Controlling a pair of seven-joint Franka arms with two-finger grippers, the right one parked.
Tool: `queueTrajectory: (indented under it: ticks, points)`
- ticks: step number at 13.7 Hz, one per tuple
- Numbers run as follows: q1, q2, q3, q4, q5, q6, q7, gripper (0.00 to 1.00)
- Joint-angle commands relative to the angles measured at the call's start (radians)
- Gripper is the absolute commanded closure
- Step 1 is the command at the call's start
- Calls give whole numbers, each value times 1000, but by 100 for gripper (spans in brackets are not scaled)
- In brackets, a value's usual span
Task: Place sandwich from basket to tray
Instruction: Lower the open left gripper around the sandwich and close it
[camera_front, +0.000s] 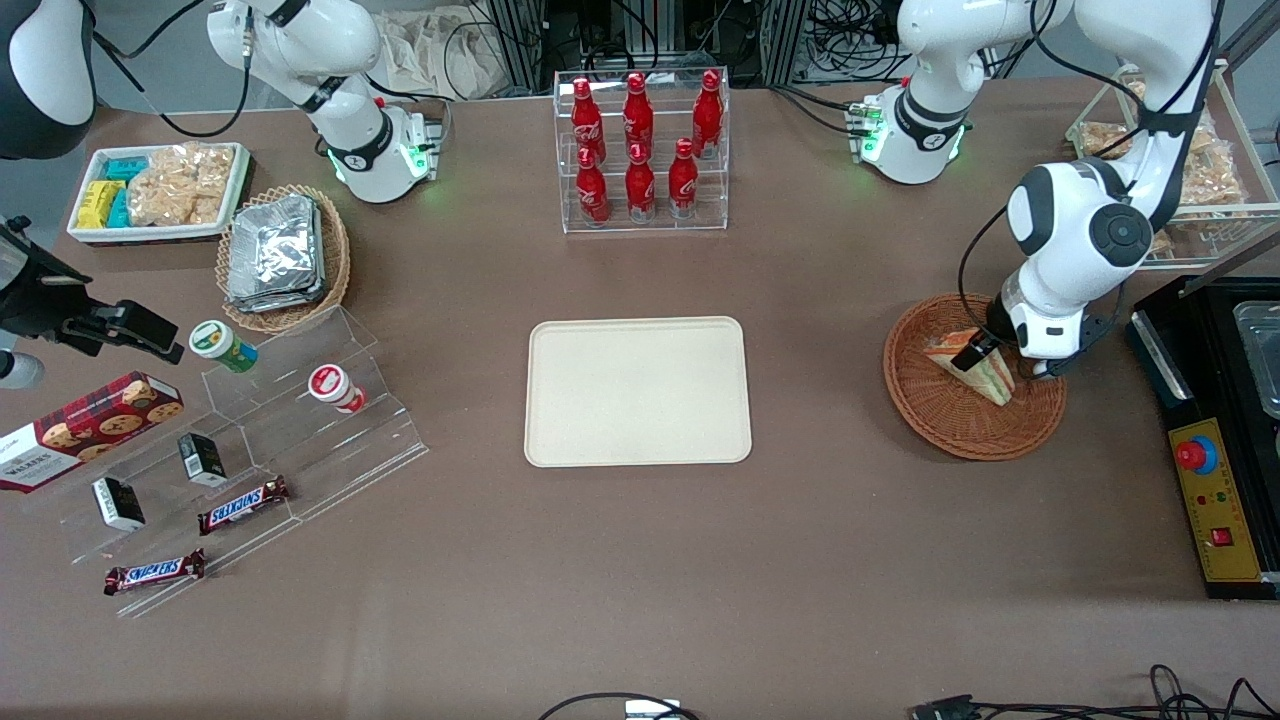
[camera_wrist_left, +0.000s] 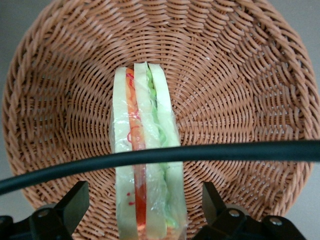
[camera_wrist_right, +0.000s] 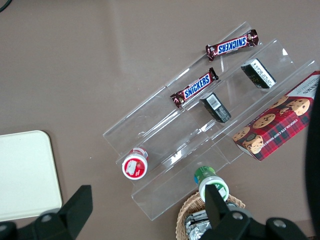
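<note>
Sandwich (camera_wrist_left: 145, 155): in the basket (camera_wrist_left: 240, 100), not lifted.
Gripper (camera_wrist_left: 145, 210): low over the basket, fingers (camera_wrist_left: 75, 200) spread, straddling the sandwich, not clamped.
Tray (camera_front: 637, 390): bare.
Left: grasp, carry, place.

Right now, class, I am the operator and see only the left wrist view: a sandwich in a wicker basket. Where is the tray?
Observer: The tray lies beside the basket, toward the parked arm's end.
Operator: Is it loaded?
Observer: No, nothing lies on it.
Operator: And my gripper?
Observer: The gripper hangs low over the basket, open, astride the sandwich.
</note>
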Motion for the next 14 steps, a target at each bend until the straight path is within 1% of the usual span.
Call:
queueTrajectory:
  ticks: [1, 2, 3, 5, 6, 7, 8, 10, 13, 14]
  points:
    - [3, 12, -1, -12, 0, 33, -8, 0]
    - [3, 13, -1, -12, 2, 33, -6, 2]
    - [3, 15, 0, -10, 3, 33, -4, 9]
    - [3, 15, 3, -9, 6, 33, 0, 28]
    - [3, 15, 5, -9, 6, 33, 0, 41]
    - [3, 13, 5, -9, 6, 33, 3, 57]
    - [20, 10, 5, -7, 6, 31, 6, 70]
    - [29, -14, 5, -4, 8, 7, 32, 90]
    - [31, -102, 3, 17, 8, -118, 101, 98]
    - [31, -129, 3, 30, 10, -148, 133, 99]
